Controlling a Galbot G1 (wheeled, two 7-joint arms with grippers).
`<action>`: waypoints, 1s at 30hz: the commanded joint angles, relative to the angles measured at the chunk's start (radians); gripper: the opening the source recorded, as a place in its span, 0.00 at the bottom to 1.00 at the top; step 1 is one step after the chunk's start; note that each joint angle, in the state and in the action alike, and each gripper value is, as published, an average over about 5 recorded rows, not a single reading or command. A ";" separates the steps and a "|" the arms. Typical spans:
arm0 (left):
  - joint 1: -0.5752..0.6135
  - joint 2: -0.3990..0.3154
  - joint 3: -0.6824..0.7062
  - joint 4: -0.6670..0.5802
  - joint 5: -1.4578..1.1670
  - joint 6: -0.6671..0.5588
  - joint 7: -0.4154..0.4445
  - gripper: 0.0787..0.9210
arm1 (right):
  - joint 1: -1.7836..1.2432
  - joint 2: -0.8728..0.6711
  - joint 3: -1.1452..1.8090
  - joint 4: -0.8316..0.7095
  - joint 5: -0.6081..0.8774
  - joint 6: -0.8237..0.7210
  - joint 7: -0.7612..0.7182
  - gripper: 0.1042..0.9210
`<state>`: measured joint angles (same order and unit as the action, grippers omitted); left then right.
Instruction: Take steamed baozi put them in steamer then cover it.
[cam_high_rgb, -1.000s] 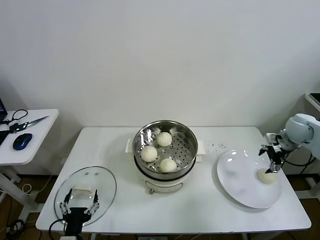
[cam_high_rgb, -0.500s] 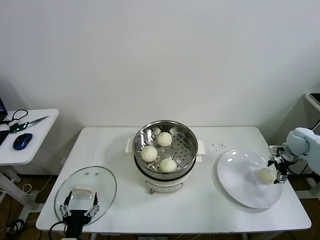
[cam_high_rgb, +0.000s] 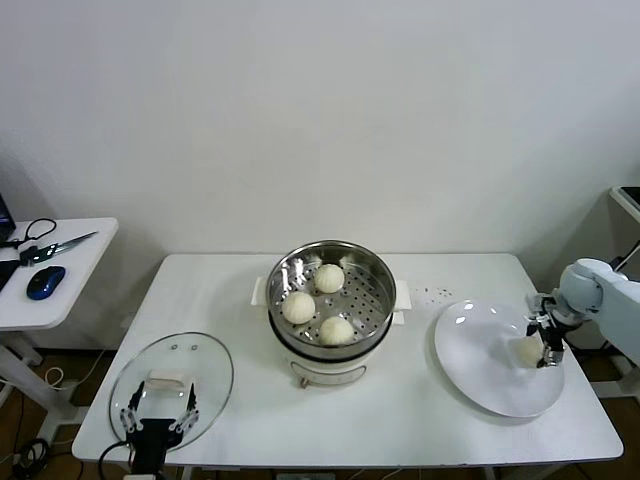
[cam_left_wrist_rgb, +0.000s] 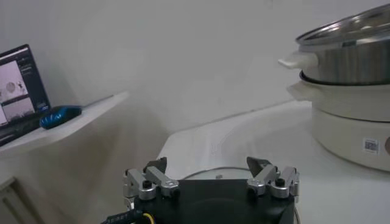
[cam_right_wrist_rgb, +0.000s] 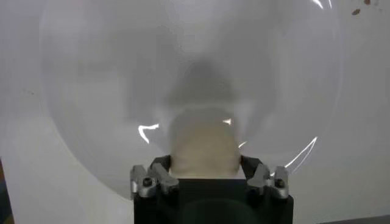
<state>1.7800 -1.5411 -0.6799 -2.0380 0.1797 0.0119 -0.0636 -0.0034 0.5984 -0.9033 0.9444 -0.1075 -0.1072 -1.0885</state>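
Right wrist view: right gripper (cam_right_wrist_rgb: 204, 159) has its open fingers (cam_right_wrist_rgb: 159, 171) on either side of the last small round cream-white dough bun (cam_right_wrist_rgb: 203, 149), which is at the flat white round plate (cam_right_wrist_rgb: 91, 91) at the right end of the white table (cam_high_rgb: 230, 290). From the head view I can't tell for sure whether the bun is clear of the plate.

Handling, my read: soft, light, slightly tacky dough. It will dent under a hard squeeze, so grip across the widest part of the dome, low on its sides, with minimal force.

3 more cream-white buns (cam_high_rgb: 298, 306) already lie in the round shiny steel steamer basket (cam_high_rgb: 372, 268) on its white electric pot base, mid-table.

Left gripper (cam_left_wrist_rgb: 211, 178) is parked with jaws spread wide, over the near edge of the round clear glass lid (cam_high_rgb: 205, 360) with the white handle, at the table's front-left corner.

Versus 1 s ago: the right gripper then stood above the bun with jaws wide; it has since dropped around it and is starting to close. The bun has shifted slightly. Left arm, lid and the 3 steamer buns are unchanged.
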 joint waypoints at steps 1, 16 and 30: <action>0.003 0.001 0.001 -0.002 -0.001 -0.002 0.000 0.88 | -0.003 -0.012 0.002 0.004 0.011 0.004 -0.004 0.73; -0.006 0.023 0.035 -0.004 -0.007 -0.002 0.008 0.88 | 0.697 0.075 -0.544 0.147 0.545 -0.094 0.005 0.69; -0.047 0.022 0.129 0.011 0.018 -0.008 0.012 0.88 | 1.075 0.476 -0.907 0.250 1.033 -0.198 0.065 0.70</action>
<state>1.7521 -1.5178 -0.6063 -2.0334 0.1860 0.0051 -0.0529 0.7534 0.8111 -1.5152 1.1259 0.5509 -0.2425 -1.0547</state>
